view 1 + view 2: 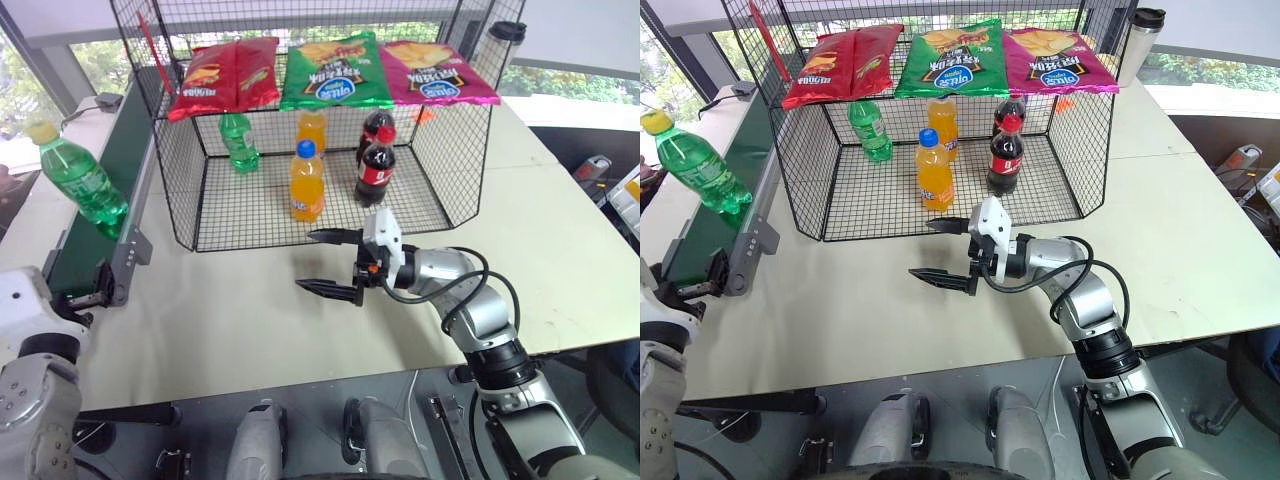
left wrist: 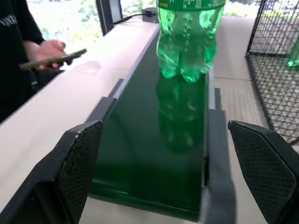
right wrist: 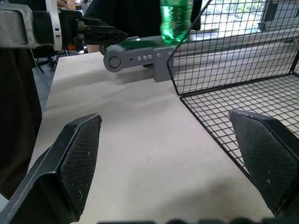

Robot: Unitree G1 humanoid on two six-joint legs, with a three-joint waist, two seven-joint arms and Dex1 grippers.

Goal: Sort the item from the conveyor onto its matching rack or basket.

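Because both the left gripper [image 2: 163, 177] and right gripper [image 1: 332, 262] hang wide open and empty, nothing steadies the bottle [image 1: 82, 181] farther left, standing upright on the belt [image 1: 120, 150]. A clumsy grab risks toppling it off, short of the cage [image 1: 330, 215] beyond.

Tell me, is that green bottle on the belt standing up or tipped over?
Standing up. The green bottle rests on its base on the belt with its yellow cap on top, and neither hand touches it.
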